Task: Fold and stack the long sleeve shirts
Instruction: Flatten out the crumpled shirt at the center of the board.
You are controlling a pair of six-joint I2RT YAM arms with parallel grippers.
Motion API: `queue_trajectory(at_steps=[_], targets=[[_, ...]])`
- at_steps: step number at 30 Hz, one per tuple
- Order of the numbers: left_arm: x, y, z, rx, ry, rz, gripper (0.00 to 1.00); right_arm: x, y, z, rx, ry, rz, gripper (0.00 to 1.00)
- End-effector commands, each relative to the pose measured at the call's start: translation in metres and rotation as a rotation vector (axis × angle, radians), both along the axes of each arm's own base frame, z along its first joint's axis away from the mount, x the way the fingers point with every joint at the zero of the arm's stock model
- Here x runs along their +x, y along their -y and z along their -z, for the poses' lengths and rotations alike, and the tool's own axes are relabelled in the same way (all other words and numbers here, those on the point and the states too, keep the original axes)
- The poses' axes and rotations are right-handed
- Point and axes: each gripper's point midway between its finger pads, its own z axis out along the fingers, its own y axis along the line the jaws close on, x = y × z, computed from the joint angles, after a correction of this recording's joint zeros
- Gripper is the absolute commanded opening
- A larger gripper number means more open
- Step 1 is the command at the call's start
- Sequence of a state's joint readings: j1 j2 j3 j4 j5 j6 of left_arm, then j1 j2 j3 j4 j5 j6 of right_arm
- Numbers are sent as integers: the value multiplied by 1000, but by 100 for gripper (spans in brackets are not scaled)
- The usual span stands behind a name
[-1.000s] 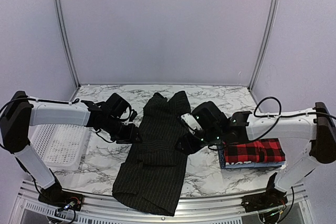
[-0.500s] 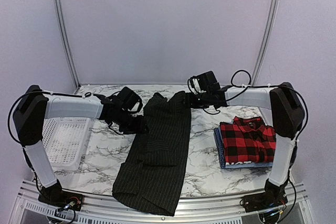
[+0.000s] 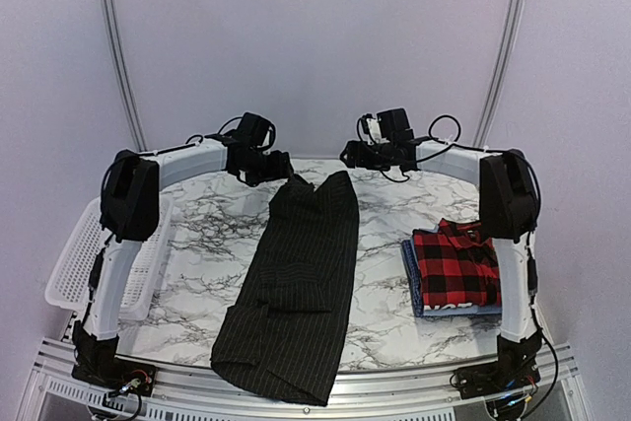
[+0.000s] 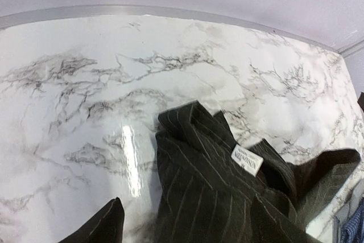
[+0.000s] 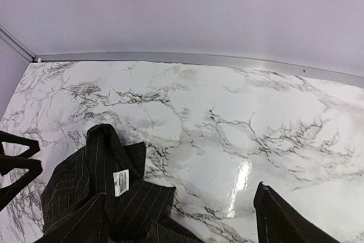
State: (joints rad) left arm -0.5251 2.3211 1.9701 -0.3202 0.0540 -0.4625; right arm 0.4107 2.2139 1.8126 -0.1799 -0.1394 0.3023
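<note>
Now, both jaws spread and empty, lower them evenly onto the black pinstriped shirt (image 3: 296, 273) between them.

The blue shirt (image 3: 408, 281) is almost wholly covered by the red plaid shirt (image 3: 455, 265) folded on top of it, so that only a narrow strip along its left and near edges is seen from above, and part of the white basket (image 3: 65, 278) is hidden behind the left arm (image 3: 115, 265). In both wrist views the black pinstriped shirt (image 4: 216, 197) is cut off by the bottom edge, and the print on its collar label (image 4: 247, 159) is too small to be read
</note>
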Motion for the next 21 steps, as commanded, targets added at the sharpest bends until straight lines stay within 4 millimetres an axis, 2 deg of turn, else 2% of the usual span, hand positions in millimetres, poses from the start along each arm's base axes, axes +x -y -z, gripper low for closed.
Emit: queue_trajectory(at_steps=[1, 5, 9, 12, 17, 19, 21], targets=[[33, 6, 16, 27, 4, 12, 79, 11, -14, 22, 16, -70, -73, 79], [47, 16, 38, 6, -1, 37, 84, 4, -25, 48, 12, -122, -110, 78], [45, 24, 62, -18, -40, 61, 84, -13, -36, 72, -10, -166, -142, 76], [42, 29, 72, -42, -62, 75, 80, -30, -45, 88, -61, -184, -154, 71], [37, 39, 73, -67, -67, 94, 61, -45, -49, 107, -117, -196, -135, 56], [37, 41, 72, -77, -68, 95, 50, -46, -49, 113, -133, -205, -126, 42], [36, 42, 69, -86, -66, 99, 32, -46, -49, 114, -144, -202, -118, 25]])
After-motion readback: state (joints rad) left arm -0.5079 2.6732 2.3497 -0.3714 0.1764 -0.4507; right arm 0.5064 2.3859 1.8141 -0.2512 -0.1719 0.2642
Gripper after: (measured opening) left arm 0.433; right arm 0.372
